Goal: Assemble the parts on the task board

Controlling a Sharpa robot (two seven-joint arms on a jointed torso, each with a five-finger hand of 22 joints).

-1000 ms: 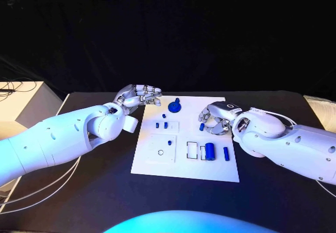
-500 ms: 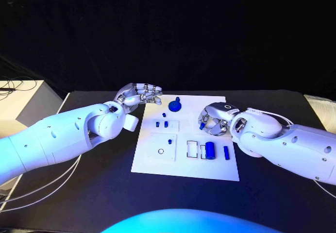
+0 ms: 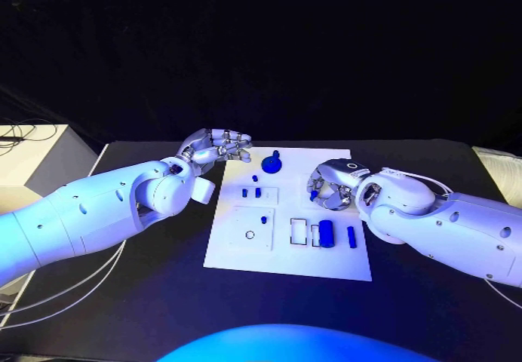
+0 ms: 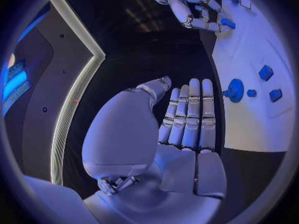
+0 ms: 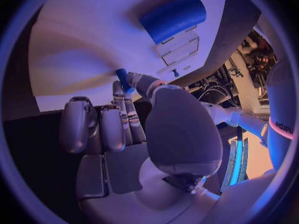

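Note:
The white task board (image 3: 285, 256) lies mid-table. My right hand (image 3: 332, 185) hovers over its right far part and pinches a small blue peg (image 3: 313, 196) between thumb and a finger; the peg (image 5: 122, 78) also shows at the fingertips in the right wrist view. Near it on the board are a blue cylinder (image 3: 325, 231), which appears again as the cylinder (image 5: 173, 17), and a slim blue bar (image 3: 351, 237). A round blue knob (image 3: 271, 164) sits at the far edge, with two small blue blocks (image 3: 251, 194) and a tiny peg (image 3: 263, 220) nearer. My left hand (image 3: 218, 147) hangs off the board's far left corner, holding nothing.
A pale box (image 3: 32, 158) stands at the table's left edge, and cables (image 3: 66, 294) trail below my left arm. Black tabletop surrounds the board on all sides.
My right hand has shifted very slightly with the peg still pinched. The left hand and the parts on the board have stayed put.

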